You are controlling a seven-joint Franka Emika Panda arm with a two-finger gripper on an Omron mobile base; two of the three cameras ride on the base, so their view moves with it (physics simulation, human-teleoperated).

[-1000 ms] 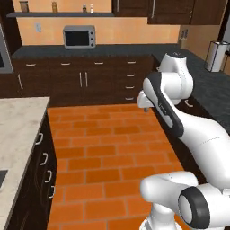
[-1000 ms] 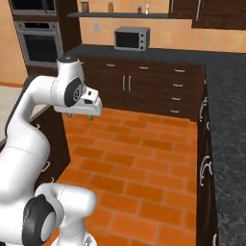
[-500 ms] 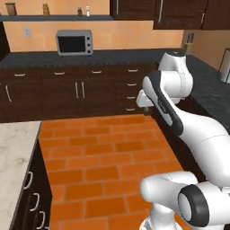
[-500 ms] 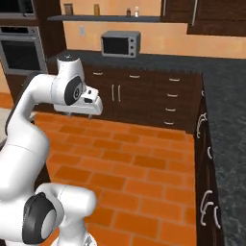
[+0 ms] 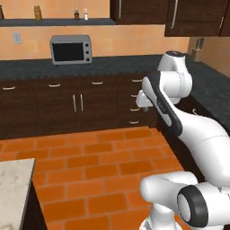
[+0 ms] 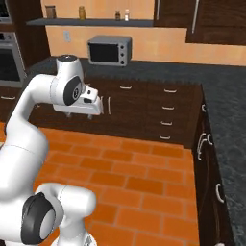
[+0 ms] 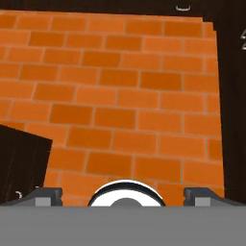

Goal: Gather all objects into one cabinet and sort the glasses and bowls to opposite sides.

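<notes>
from the left base view the arm is tucked up, gripper (image 5: pixel 140 102) carrying nothing, wall cabinets (image 5: pixel 197 15) closed above. right base view: microwave (image 6: pixel 110 49), no cups or bowl in sight. hand view: fingertips (image 7: pixel 45 196) spread wide over brick floor (image 7: pixel 125 96). seems a search step; next, find the objects.

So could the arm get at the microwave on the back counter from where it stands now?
Probably not. The microwave sits well beyond the open, empty end effector, which hangs over the brick floor; the base would likely need to drive closer.
</notes>
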